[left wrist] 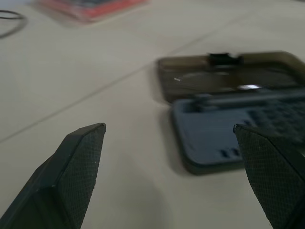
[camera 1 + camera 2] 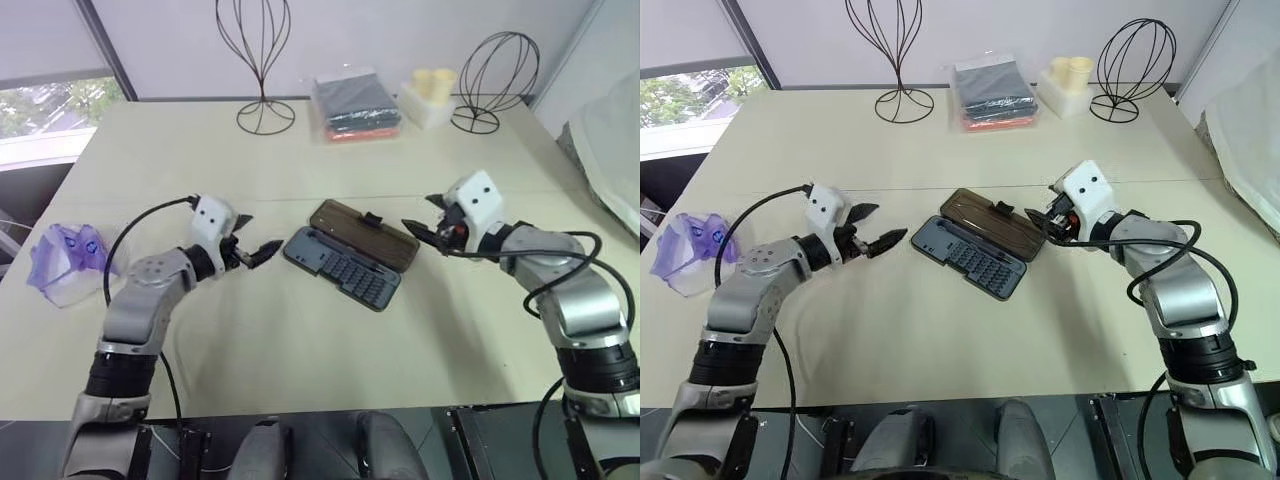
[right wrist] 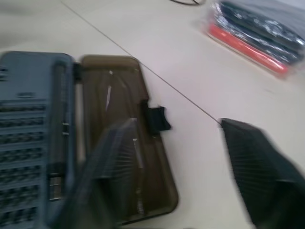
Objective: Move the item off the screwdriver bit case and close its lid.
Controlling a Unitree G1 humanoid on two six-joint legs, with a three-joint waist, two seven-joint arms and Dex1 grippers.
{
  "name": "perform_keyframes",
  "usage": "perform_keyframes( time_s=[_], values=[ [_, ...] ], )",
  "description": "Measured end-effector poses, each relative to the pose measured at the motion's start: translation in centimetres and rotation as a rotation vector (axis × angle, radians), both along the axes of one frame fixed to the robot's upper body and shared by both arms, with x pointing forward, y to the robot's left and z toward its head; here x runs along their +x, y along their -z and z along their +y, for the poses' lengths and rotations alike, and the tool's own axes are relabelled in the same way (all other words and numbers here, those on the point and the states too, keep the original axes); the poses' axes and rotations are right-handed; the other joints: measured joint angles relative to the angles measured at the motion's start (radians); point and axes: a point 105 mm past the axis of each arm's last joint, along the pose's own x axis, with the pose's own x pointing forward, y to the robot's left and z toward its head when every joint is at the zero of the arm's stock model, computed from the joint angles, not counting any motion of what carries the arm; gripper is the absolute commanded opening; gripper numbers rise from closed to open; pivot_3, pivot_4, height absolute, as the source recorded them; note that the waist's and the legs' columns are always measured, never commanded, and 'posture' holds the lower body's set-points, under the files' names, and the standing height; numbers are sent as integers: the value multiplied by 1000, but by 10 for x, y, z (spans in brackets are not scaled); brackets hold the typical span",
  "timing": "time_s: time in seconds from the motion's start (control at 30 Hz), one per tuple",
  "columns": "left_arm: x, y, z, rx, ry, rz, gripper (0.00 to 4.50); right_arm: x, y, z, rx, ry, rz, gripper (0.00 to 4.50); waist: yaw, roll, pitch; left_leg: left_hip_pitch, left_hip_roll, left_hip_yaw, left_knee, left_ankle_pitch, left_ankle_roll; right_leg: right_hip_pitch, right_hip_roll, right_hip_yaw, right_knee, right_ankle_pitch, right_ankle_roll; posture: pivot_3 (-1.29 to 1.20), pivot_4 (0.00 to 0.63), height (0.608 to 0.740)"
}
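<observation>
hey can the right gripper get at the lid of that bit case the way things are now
Probably yes. The right gripper stands open beside the lid, which lies flat open on the table with its black latch on the far edge. Nothing sits between them, and the purple-and-white packet is far off on the left.

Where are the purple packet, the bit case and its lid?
purple packet (image 2: 66,262), left eye view, middle of the crumpled plastic.
bit case (image 2: 345,270), left eye view, on the rows of bits.
lid (image 2: 362,234), left eye view, centre of the open brown panel.

Case (image 2: 345,268) dk grey; lid (image 2: 365,233) smoky brown w/ blk latch; packet (image 2: 66,258) clear w/ purple-white print.
</observation>
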Motion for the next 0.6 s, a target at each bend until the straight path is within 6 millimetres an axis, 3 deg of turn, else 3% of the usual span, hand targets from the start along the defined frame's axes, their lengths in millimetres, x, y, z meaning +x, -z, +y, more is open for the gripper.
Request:
perform_keyframes(
  time_s=[0.17, 0.33, 0.6],
  values=[
    [-4, 2, -3, -1, 58, 17, 4500, 11, 6, 7, 5, -2, 30, 4344, -1, 0, 0, 0, 0, 0, 0, 0, 0, 0, 0, 0, 0, 0, 0, 0, 150, 740],
    [-5, 2, -5, 1, 78, 18, 4500, 35, 15, 18, 36, -20, 104, 4344, -4, 0, 0, 0, 0, 0, 0, 0, 0, 0, 0, 0, 0, 0, 0, 0, 150, 740],
    [-7, 5, -4, 7, 70, 20, 4500, 59, 56, 3, -56, -3, 247, 4344, -5, 0, 0, 0, 0, 0, 0, 0, -1, 0, 0, 0, 0, 0, 0, 0, 150, 740]
  ],
)
